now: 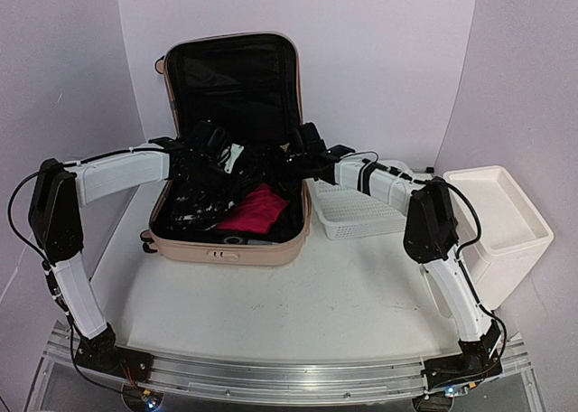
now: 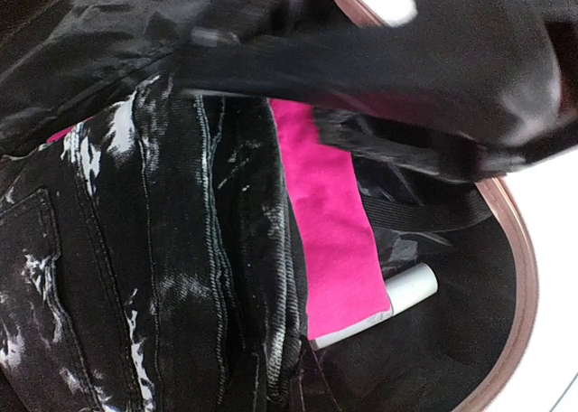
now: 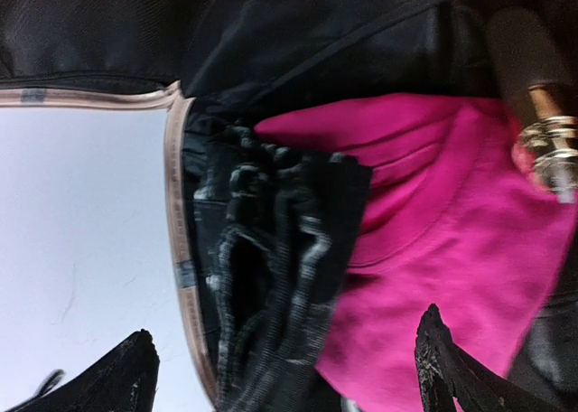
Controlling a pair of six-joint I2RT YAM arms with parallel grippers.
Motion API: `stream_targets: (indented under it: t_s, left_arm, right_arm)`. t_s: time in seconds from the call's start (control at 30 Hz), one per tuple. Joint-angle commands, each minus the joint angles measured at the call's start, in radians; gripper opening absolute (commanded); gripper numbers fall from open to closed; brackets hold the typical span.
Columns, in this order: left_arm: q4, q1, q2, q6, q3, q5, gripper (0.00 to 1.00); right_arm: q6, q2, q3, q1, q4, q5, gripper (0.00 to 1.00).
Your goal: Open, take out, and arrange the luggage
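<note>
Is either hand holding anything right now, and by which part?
The right hand is open and holds nothing. Whether the left hand holds anything cannot be told.

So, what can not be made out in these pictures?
- Left gripper: top view, lost among dark clothes; left wrist view, blurred. Open or shut unclear.
- White tube: left wrist view, one end under the pink cloth.
- Metal-banded object: right wrist view, cut by the right edge.
</note>
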State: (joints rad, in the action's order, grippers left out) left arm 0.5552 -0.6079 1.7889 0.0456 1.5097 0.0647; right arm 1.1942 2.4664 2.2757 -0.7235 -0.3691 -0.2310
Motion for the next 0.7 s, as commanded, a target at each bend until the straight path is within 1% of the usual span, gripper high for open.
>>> stream_targets:
  t_s: [0.0,0.17,0.2,0.23,0.3,0.37,0.4,0.43,0.5,0.6,0.67]
  left_arm:
    - [-0.090,-0.013,-0.020,-0.041,0.023,0.110,0.00]
    - [-0.091,-0.013,-0.015,-0.057,0.021,0.113,0.00]
    - [-0.090,-0.013,-0.014,-0.069,0.021,0.113,0.00]
    - [-0.090,-0.013,-0.013,-0.071,0.021,0.114,0.00]
    - [-0.088,-0.014,-0.011,-0.075,0.024,0.118,0.00]
    - [-0.082,-0.013,-0.008,-0.070,0.024,0.115,0.01]
    - [-0.080,-0.013,-0.008,-0.065,0.024,0.115,0.03]
    - [-0.074,-0.013,-0.009,-0.057,0.024,0.113,0.07]
    - [-0.064,-0.014,-0.016,-0.055,0.023,0.114,0.14]
    - [-0.042,-0.013,-0.055,-0.023,0.013,0.102,0.35]
    - [-0.006,-0.013,-0.099,-0.017,0.004,0.059,0.48]
  right_arm:
    - [0.067,0.092,0.121,-0.021,0.090,-0.087,0.98]
    - [0.114,0.147,0.161,-0.026,0.128,-0.093,0.98]
    - [0.127,0.159,0.172,-0.028,0.128,-0.096,0.97]
    - [0.140,0.172,0.183,-0.028,0.129,-0.100,0.93]
    - [0.157,0.193,0.198,-0.028,0.133,-0.103,0.81]
    - [0.174,0.201,0.200,-0.030,0.159,-0.097,0.71]
    - [0.180,0.207,0.206,-0.033,0.163,-0.090,0.67]
    - [0.186,0.210,0.213,-0.035,0.170,-0.082,0.56]
    - [0.200,0.220,0.225,-0.041,0.189,-0.062,0.46]
    - [0.212,0.232,0.246,-0.047,0.209,-0.030,0.20]
    - [0.232,0.240,0.259,-0.048,0.217,0.000,0.04]
